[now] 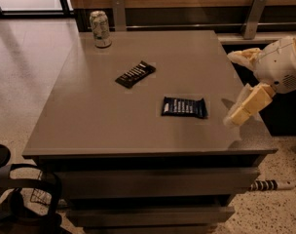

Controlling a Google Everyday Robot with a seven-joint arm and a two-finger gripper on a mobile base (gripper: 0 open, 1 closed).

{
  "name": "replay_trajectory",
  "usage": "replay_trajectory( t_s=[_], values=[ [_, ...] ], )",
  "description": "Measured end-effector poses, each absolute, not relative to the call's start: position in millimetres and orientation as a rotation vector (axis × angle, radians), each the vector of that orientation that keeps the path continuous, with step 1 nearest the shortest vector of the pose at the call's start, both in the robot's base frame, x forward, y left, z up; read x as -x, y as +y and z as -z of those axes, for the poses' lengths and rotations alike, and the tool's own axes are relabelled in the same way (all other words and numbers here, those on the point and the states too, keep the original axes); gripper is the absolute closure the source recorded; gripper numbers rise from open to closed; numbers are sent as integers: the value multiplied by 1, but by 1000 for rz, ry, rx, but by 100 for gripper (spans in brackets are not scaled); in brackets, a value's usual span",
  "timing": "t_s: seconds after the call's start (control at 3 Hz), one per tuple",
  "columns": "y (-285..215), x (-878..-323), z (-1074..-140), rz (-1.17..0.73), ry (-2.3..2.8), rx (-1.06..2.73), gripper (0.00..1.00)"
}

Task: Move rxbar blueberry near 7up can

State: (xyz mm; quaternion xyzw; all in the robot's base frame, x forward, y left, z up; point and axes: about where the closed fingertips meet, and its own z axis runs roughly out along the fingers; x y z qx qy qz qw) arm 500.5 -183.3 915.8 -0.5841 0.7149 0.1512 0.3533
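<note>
At bench (pixel 89 126) right edge, tool (pixel 231 87) noted wide, empty, near rxbar blueberry (pixel 184 107). Risk judged: black bar (pixel 135 74) lying toward 7up can (pixel 100 29) may be knocked in transit.

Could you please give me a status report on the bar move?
Empty gripper open at the table's right edge; rxbar blueberry flat on table, just left of gripper; 7up can upright, far-left corner; black bar lies roughly between them.
</note>
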Motion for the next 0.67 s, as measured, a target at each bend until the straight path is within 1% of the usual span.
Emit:
replay_trajectory(
  t_s=[0.33, 0.67],
  values=[
    [-181, -515, -910, -442, 1815, 1502, 0],
    [-173, -542, -897, -527, 1728, 1466, 0]
  ],
)
